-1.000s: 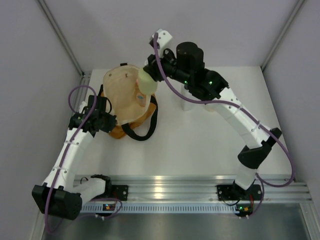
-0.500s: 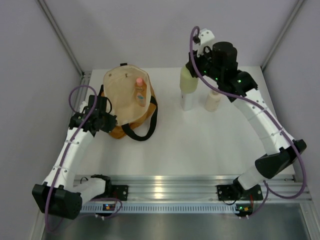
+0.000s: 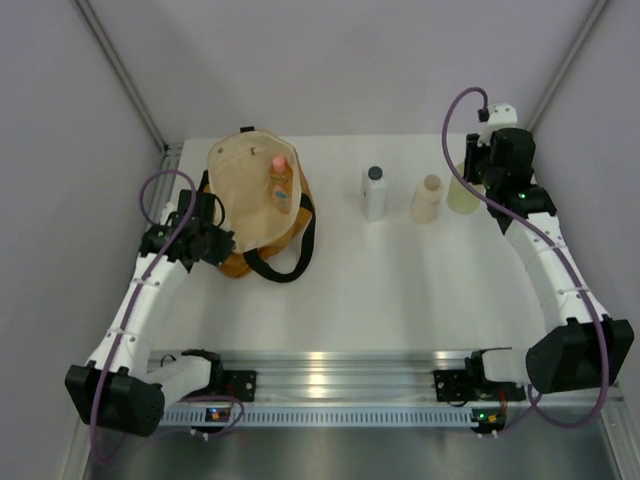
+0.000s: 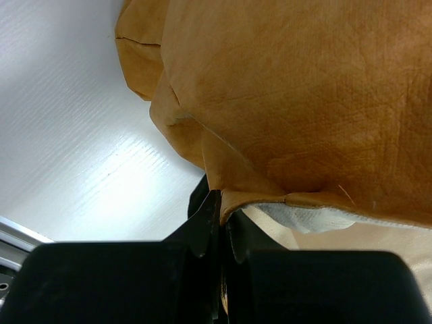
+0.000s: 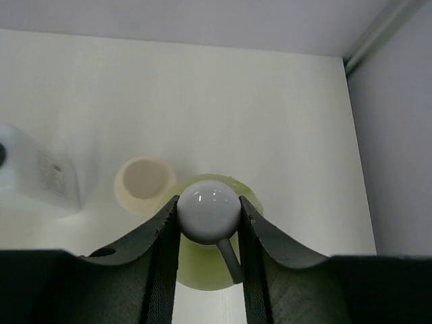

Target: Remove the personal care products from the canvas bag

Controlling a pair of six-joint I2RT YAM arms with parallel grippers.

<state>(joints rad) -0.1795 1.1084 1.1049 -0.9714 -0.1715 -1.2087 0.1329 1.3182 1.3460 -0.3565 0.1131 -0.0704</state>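
My right pincer (image 5: 208, 206) is clamped on the smooth, round white pump head (image 5: 208, 214) of the yellow-green bottle (image 3: 462, 193). I look straight down its long axis, so it stands upright, its thin spout pointing back toward my wrist. Whether its base touches the table (image 3: 400, 280) I cannot tell. It sits at the far right of the table, just beside the beige bottle (image 3: 426, 198) – a matte cream cylinder, upright. Left of that stands the white bottle (image 3: 373, 194), squarish, with a dark cap on top.

My left pincer (image 4: 219, 223) is pressed together on a fold of the canvas bag (image 4: 304, 101), right at its rim, where the grainy mustard cloth meets the cream lining. The bag slumps at the far left, mouth open, with its black strap handles (image 3: 285, 265) looped on the near side. Inside it lies the orange-pink bottle (image 3: 279, 182) – long axis running near to far, pink cap at the far end.
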